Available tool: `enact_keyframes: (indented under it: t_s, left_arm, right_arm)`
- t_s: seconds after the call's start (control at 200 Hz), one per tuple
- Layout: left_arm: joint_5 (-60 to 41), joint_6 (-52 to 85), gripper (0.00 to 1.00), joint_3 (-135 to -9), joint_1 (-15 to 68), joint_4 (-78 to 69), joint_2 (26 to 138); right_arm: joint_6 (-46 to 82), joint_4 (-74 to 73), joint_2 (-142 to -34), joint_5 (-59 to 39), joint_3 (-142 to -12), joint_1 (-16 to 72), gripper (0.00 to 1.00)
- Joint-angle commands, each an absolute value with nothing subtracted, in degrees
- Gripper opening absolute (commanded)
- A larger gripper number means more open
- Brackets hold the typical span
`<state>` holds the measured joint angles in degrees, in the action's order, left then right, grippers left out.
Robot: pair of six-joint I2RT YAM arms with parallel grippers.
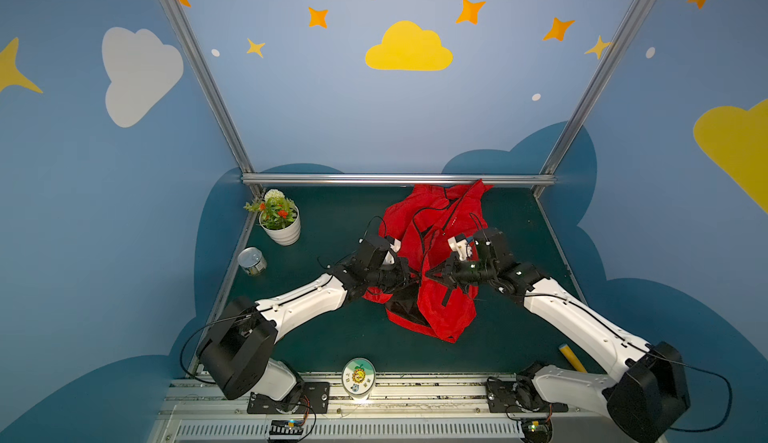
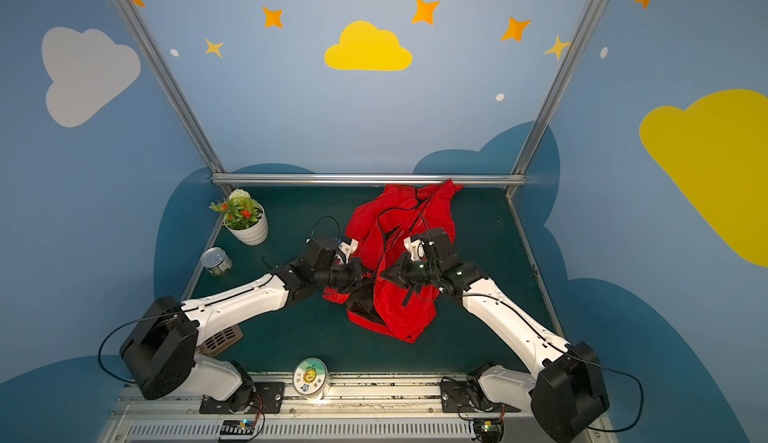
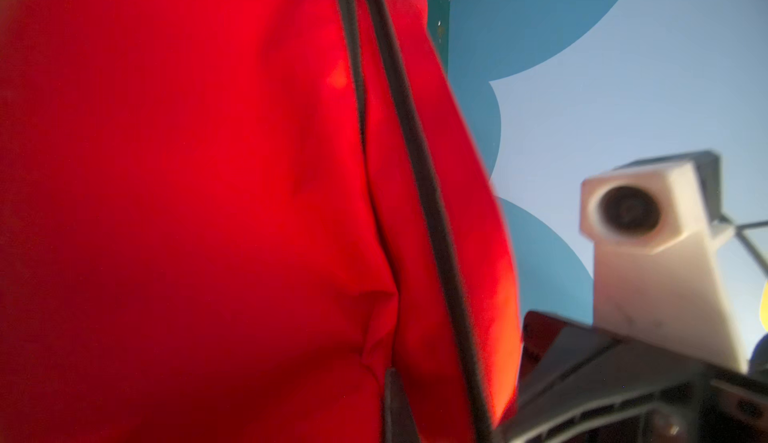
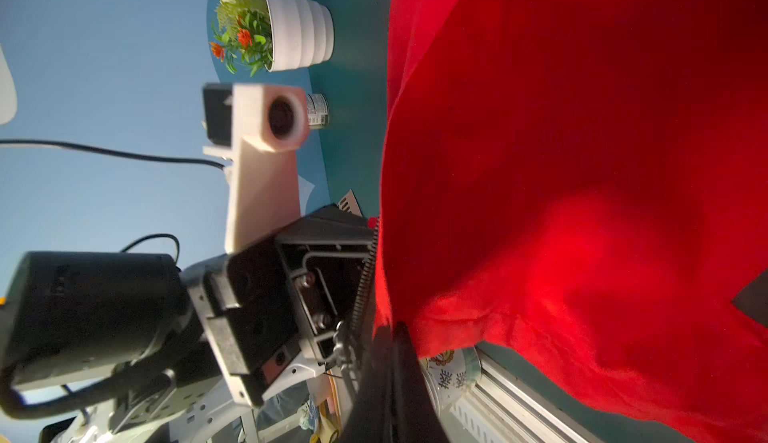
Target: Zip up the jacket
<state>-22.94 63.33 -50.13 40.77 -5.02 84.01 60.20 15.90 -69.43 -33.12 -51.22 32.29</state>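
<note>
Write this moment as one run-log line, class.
left end effector: shut on jacket | right end effector: shut on jacket | jacket: crumpled, black lining showing

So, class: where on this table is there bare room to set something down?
Bare: the green table between the flower pot and the jacket; the front strip between jacket and round tin; the far right corner beside the jacket. Crowded: the middle, where the jacket lies bunched, and the left edge by the can.
</note>
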Motion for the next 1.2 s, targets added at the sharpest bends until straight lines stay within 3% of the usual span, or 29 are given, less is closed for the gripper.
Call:
enact_keyframes:
  t_s: [0.0, 0.651, 0.791, 1.197]
  left_arm:
    - [-22.78, 64.89, 0.03, -48.03, 41.66, -6.92, 81.18]
    - [-21.49, 65.52, 0.03, -47.30, 41.83, -7.61, 78.70]
    - [-21.31, 65.63, 0.03, -47.46, 41.84, -7.71, 78.30]
    - [-21.18, 65.77, 0.03, -47.47, 41.88, -7.83, 78.24]
  right_arm:
    - [60.97, 10.00, -70.62, -35.17, -51.68, 32.05, 0.00]
    - [63.10, 10.20, -71.86, -34.27, -47.11, 34.65, 0.00]
    - [63.11, 10.32, -72.57, -34.47, -47.29, 35.03, 0.15]
    - [65.43, 6.97, -74.06, -34.80, -46.14, 35.77, 0.29]
